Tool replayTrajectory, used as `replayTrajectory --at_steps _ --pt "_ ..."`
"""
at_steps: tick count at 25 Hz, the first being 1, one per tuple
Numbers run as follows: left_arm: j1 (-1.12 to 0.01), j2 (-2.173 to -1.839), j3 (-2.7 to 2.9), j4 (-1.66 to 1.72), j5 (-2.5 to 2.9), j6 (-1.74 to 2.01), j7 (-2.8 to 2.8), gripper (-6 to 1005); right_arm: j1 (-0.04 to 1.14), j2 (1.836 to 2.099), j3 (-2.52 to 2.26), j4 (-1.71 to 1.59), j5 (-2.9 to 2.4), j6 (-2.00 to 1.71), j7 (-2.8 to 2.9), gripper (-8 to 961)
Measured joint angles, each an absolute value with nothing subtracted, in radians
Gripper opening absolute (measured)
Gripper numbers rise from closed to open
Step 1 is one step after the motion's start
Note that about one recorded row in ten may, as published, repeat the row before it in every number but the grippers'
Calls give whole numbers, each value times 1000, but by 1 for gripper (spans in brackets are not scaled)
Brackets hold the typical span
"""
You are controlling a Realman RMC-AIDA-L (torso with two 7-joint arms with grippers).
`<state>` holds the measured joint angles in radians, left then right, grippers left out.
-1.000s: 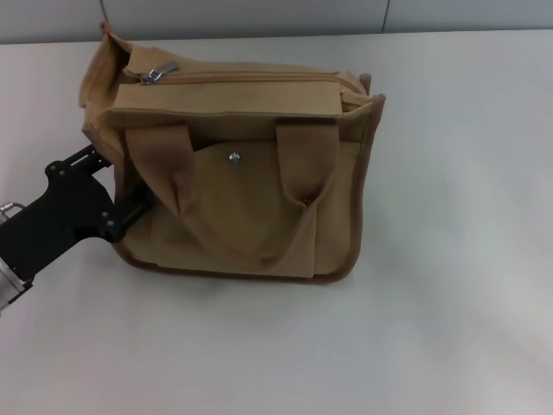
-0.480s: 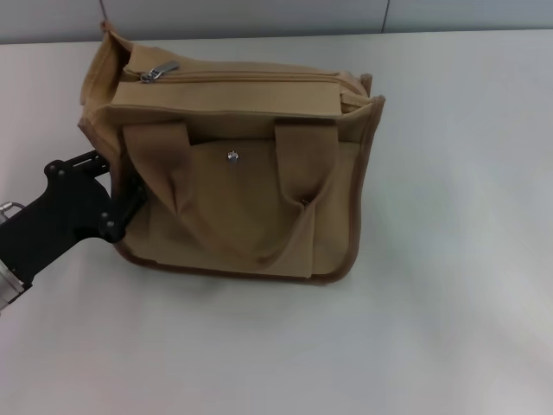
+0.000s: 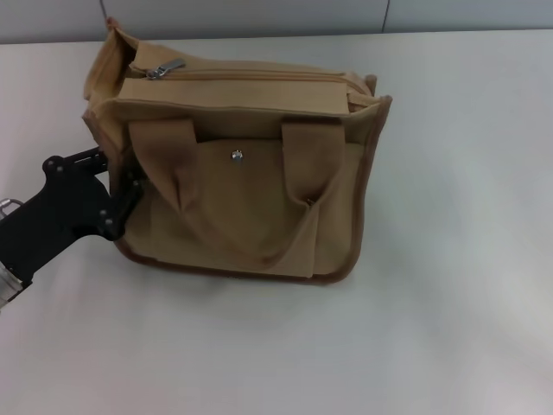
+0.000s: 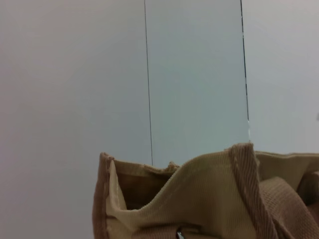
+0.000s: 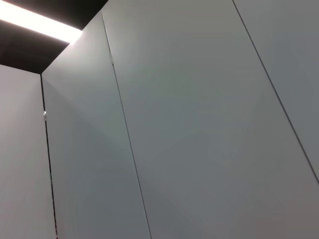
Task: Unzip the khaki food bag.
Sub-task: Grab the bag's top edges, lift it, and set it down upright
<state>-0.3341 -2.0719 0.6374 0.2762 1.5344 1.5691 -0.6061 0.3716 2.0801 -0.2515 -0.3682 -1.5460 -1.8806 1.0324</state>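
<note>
The khaki food bag [image 3: 251, 199] stands on the white table, front pocket with its metal snap [image 3: 236, 156] facing me. Its zipper [image 3: 259, 76] runs closed along the top, with the silver pull [image 3: 164, 68] at the left end. My left gripper [image 3: 119, 186] is at the bag's left side, low down, its black fingers [image 3: 131, 194] clamped on the side panel. The left wrist view shows the bag's upper end [image 4: 209, 199] close up. My right gripper is out of view; its wrist view shows only wall panels and a ceiling light.
The white table [image 3: 458, 259] stretches to the right of and in front of the bag. A grey wall [image 3: 259, 15] runs along the table's back edge, just behind the bag.
My left gripper's fingers have drawn in against the bag's left side. The bag has shifted a little to the right and its top has straightened slightly.
</note>
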Motion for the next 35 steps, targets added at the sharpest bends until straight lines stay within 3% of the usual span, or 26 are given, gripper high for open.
replayTrajectory --at_steps 5,8,24,35 --pt "-334 -2071 638 276 1534 1588 -606 189 371 2080 -252 -368 -1546 -1881 1032 833" --pt "-334 -2071 638 279 1534 1599 -606 93 371 2080 -251 -368 -1545 -1882 1032 833" --pt "-353 -2068 638 340 1534 1683 -651 85 379 2081 -248 -368 -1540 -1914 1032 833" --pt "-454 -2069 653 414 1542 1774 -707 82 455 2082 -279 -386 -1536 -1856 994 833"
